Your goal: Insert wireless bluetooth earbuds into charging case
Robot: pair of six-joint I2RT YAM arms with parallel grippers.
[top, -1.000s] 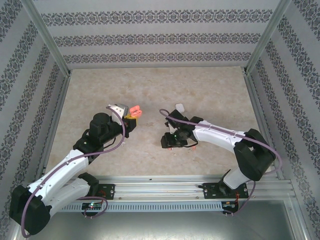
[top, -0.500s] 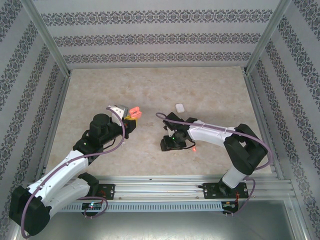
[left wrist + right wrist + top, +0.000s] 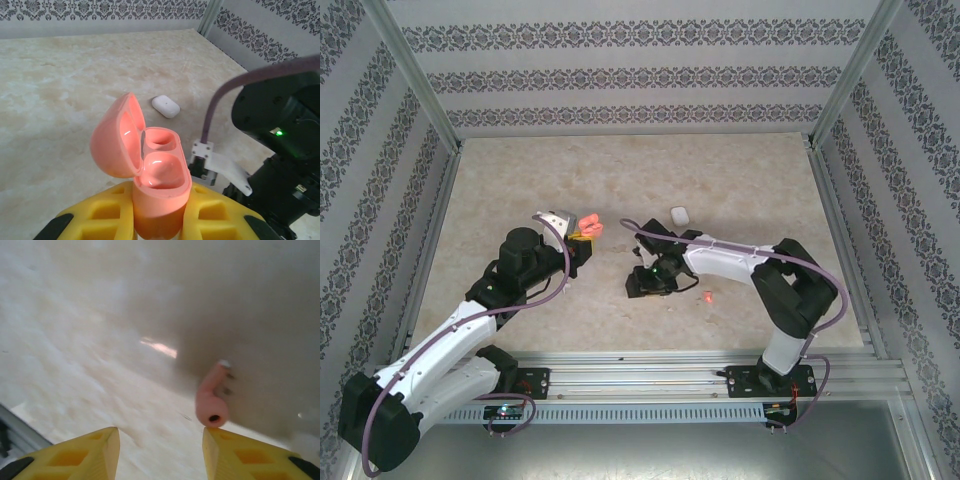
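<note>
A pale marbled desk [image 3: 520, 180], boxed in by patterned walls [image 3: 620, 80], is the stage for putting earbuds into their charging case. The left arm [image 3: 450, 340] reaches up from the near edge. Its left fingers [image 3: 215, 217] are clamped on the base of a pink case [image 3: 150, 170], held off the desk with the lid swung open; the inside looks empty to us. The right arm [image 3: 750, 265] bends across to the centre, and its right fingers [image 3: 95, 452] are spread apart, holding nothing, low over the desk. A closed white case [image 3: 679, 214] lies on the desk beyond them, well apart from the pink one. A pink earbud [image 3: 707, 297] lies on the bare desk near the right arm, in no case.

We judge the step in hand to be the pick-up of that earbud. The next move calls for the right fingers to straddle it, close without flicking it away, then carry it to the open case and line its stem up with a hollow.

The overhead view gives us the layout of both arms, but the open case is a mere speck there. The left wrist view shows the lid and hollows plainly. The right wrist view, though blurred, shows the earbud just beyond one fingertip, off to the side and not between the two.
</note>
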